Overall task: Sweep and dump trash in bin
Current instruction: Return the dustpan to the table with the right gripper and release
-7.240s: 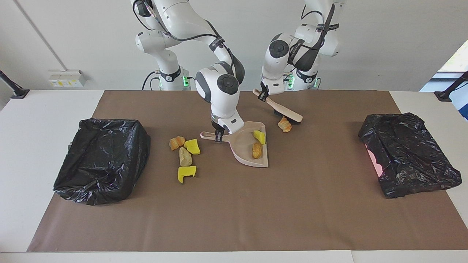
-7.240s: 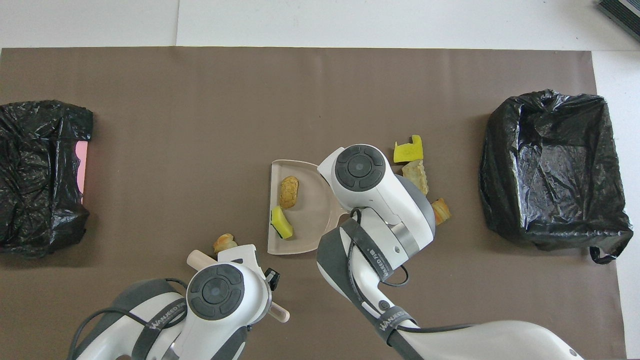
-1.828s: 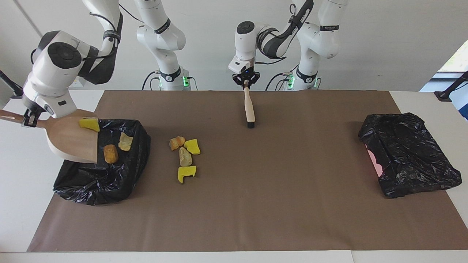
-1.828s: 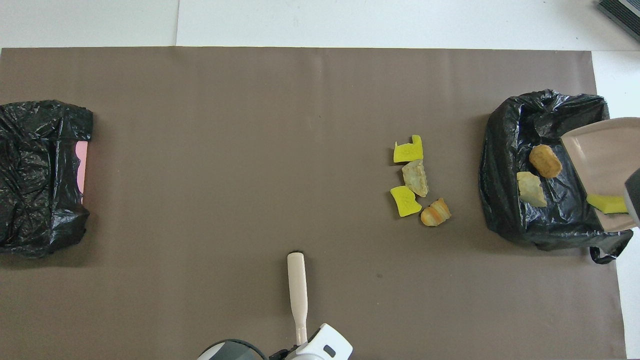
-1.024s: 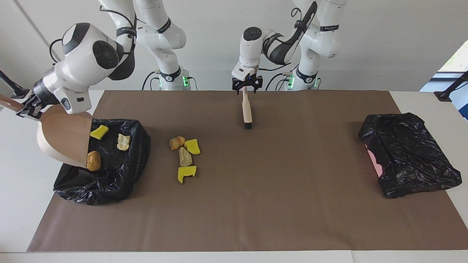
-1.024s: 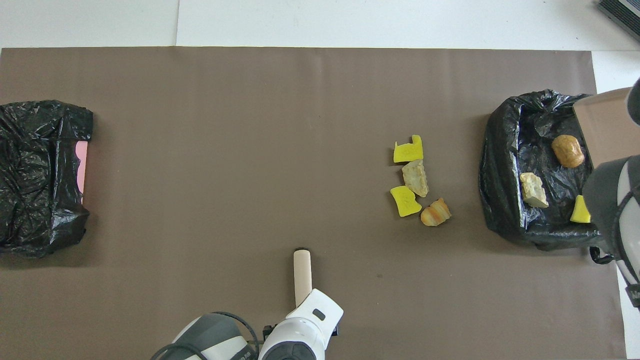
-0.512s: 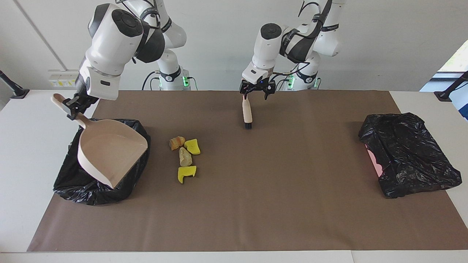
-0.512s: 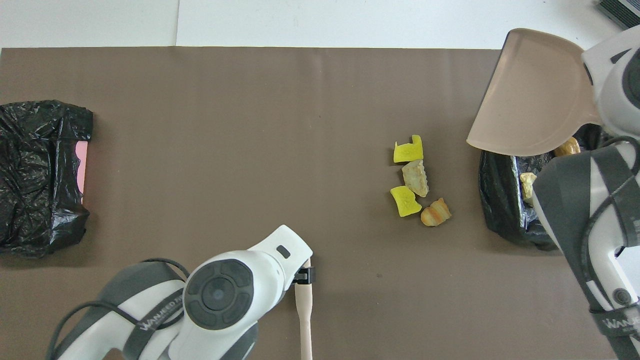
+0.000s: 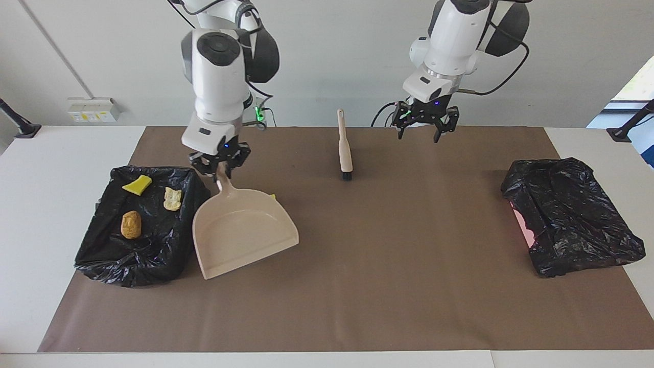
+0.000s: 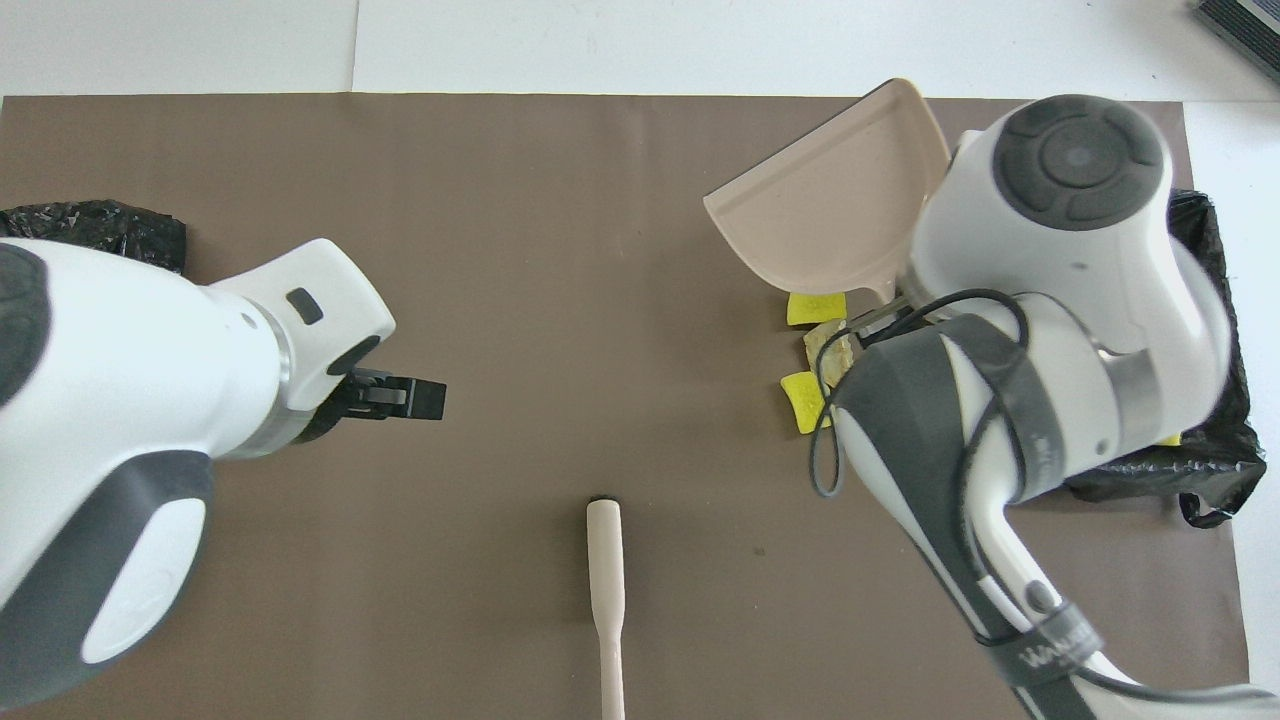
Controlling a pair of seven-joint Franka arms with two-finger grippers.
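Observation:
My right gripper (image 9: 220,166) is shut on the handle of the beige dustpan (image 9: 244,232). It holds the empty pan tilted in the air over the loose trash beside the bin. In the facing view the pan hides that pile. In the overhead view the dustpan (image 10: 835,195) leaves yellow wedges (image 10: 813,308) and a tan chunk (image 10: 826,346) peeking out. The black-lined bin (image 9: 127,266) holds three pieces: a yellow wedge (image 9: 136,184), a tan chunk (image 9: 172,198) and an orange-brown lump (image 9: 131,225). The brush (image 9: 345,148) lies on the mat. My left gripper (image 9: 420,130) is open, empty and raised.
A closed black bag (image 9: 572,214) with a pink patch lies at the left arm's end of the brown mat (image 9: 388,286). In the overhead view the brush (image 10: 605,580) lies near the robots' edge, and my left gripper (image 10: 400,398) hangs over bare mat.
My right arm swung the emptied dustpan from over the bin to over the loose pile. My left gripper let go of the brush, rose and moved toward the left arm's end.

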